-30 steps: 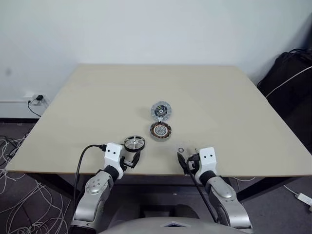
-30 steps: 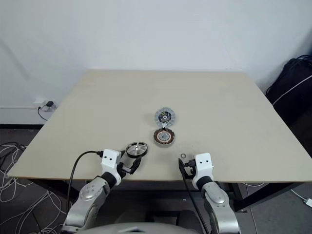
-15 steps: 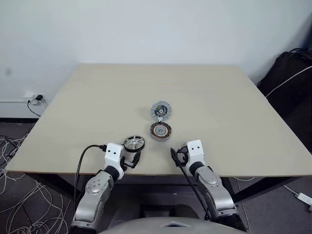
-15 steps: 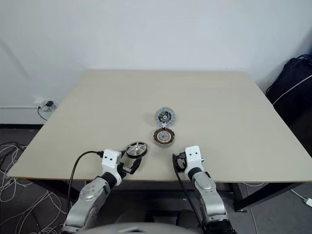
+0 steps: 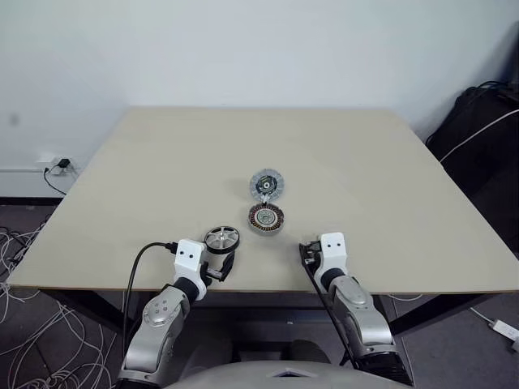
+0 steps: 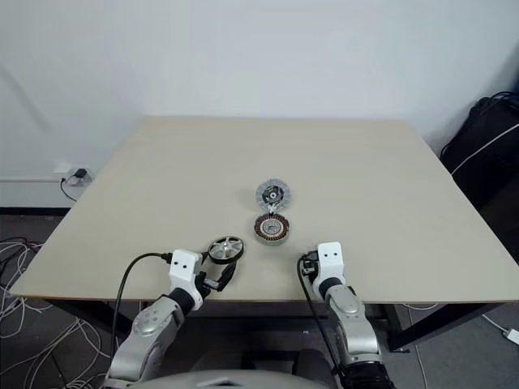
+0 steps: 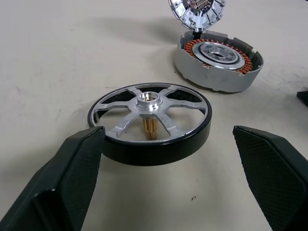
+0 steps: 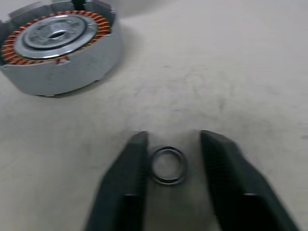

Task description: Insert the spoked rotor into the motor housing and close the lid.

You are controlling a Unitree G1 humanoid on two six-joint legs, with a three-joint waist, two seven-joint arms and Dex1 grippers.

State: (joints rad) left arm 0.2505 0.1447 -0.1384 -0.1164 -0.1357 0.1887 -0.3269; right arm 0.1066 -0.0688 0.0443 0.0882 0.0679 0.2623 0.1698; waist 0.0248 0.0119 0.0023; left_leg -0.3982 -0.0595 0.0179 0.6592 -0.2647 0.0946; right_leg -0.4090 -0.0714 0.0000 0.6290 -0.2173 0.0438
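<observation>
Inside, the motor housing (image 7: 219,65) holds copper windings (image 7: 245,58).

A lab or test room in an office building, by the look of it — a bare white wall (image 5: 259,49), one plain beige table (image 5: 162,162) standing alone, dark carpet floor (image 5: 20,223). Loose white cables (image 5: 32,340) sprawl over the floor on the left, and a plug sits in a wall socket (image 5: 61,164) low down. A black bag (image 5: 478,121) with a white cord lies at the right. On the table, only small motor parts (image 5: 266,203) — nothing homely anywhere.
</observation>
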